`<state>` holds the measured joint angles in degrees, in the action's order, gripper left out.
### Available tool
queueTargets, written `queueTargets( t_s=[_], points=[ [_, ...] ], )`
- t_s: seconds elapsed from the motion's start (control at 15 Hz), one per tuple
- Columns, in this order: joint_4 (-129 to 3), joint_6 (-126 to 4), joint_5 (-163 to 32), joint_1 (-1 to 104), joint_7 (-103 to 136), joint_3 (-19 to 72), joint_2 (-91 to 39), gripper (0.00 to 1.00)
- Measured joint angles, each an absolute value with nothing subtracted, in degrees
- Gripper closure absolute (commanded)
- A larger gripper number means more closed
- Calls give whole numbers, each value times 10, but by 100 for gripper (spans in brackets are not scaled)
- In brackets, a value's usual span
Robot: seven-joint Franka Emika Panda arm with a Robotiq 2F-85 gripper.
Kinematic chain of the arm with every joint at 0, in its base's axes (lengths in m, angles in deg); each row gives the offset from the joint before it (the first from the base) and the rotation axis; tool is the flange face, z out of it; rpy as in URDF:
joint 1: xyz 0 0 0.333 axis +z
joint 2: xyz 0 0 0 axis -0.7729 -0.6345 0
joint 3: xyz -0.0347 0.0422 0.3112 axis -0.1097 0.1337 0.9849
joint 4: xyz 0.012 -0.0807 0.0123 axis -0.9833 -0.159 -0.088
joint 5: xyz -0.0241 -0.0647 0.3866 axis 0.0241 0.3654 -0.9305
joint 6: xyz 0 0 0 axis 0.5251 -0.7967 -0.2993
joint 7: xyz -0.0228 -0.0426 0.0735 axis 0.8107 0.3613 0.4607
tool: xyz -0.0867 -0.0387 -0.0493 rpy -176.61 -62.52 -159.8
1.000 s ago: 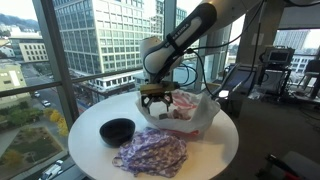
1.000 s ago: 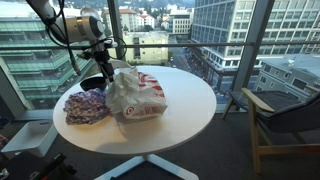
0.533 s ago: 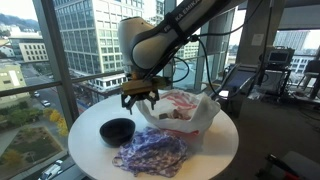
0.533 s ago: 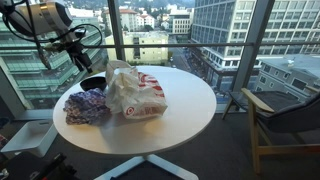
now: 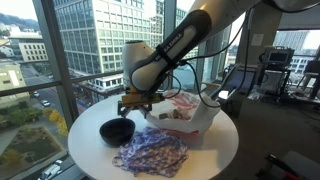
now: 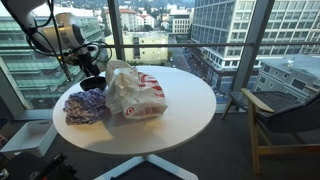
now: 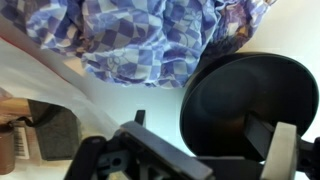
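Spread wide and gripping nothing, the claw (image 5: 133, 103) hangs on the end of the arm just above the round black bowl (image 5: 117, 130), its fingers pointing down towards the bowl's rim on the side nearest the bag. In an exterior view the claw (image 6: 80, 70) is again close over the bowl (image 6: 93, 82), with a small gap between them; whether a fingertip touches the rim cannot be told.

The bowl stands upright on the round white table (image 5: 222, 150), near the edge by the windows. In the wrist view the bowl (image 7: 250, 100) fills the right half of the picture and its dark inside faces the camera, with one pale finger pad (image 7: 285, 150) in front of it.

Just beside the bowl lies a crumpled blue-and-purple checked cloth (image 5: 150, 153), heaped loosely on the table; the wrist view shows the cloth (image 7: 160, 35) next to the bowl's rim. On the bowl's other side sits a white plastic bag with red stripes (image 5: 187, 112), bunched up and slumped near the middle of the table (image 6: 190, 110). In an exterior view the bag (image 6: 137, 92) stands between the cloth (image 6: 85, 105) and the table's bare part.
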<state>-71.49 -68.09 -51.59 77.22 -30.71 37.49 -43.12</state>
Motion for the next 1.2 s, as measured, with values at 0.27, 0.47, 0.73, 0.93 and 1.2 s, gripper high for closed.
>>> queueTargets(
  t_s=[0.27,0.47,0.73,0.93,1.2],
  points=[
    [-667,-711,-541,763,-255,369,-492,0],
    [-630,-720,-552,763,-220,358,-532,0],
    [-579,-720,-569,764,-172,355,-581,0],
    [-549,-719,-586,768,-143,355,-611,34],
    [-522,-717,-617,768,-109,358,-636,66]
  ],
)
